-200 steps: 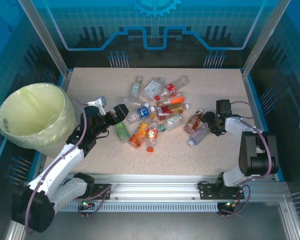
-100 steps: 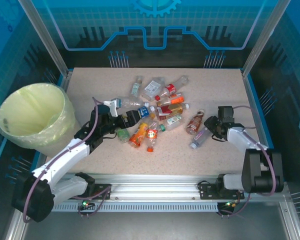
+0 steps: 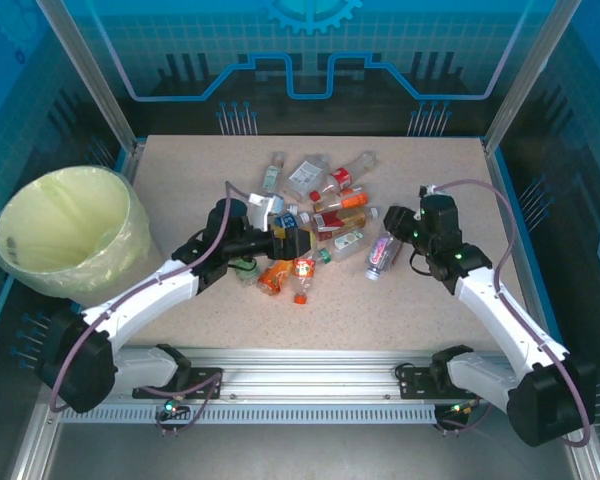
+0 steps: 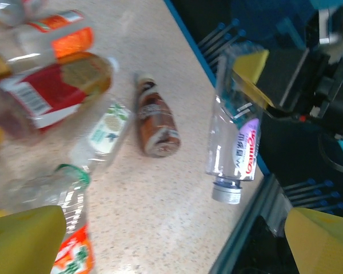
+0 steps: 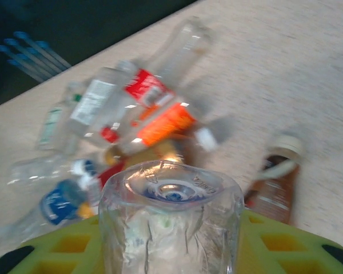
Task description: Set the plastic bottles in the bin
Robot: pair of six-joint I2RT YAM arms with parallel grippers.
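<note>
Several plastic bottles lie in a heap at the middle of the table. My right gripper is shut on a clear bottle with a pink label. It hangs cap down, just right of the heap, and its base sits between the yellow-green fingers. My left gripper hovers open over the heap's near side, its yellow fingertips wide apart with nothing between them. The held bottle hangs ahead of it, next to a brown bottle. The pale yellow-green bin stands at the far left.
The brown bottle lies on the table just right of the held one. Bottles with red and orange labels lie beyond it. A blue rail borders the table on the right. Bare tabletop lies between heap and arm bases.
My right gripper has shut on the clear pink-label bottle and raised it off the table. My left arm has swung right from beside the bin to over the heap, still open.
</note>
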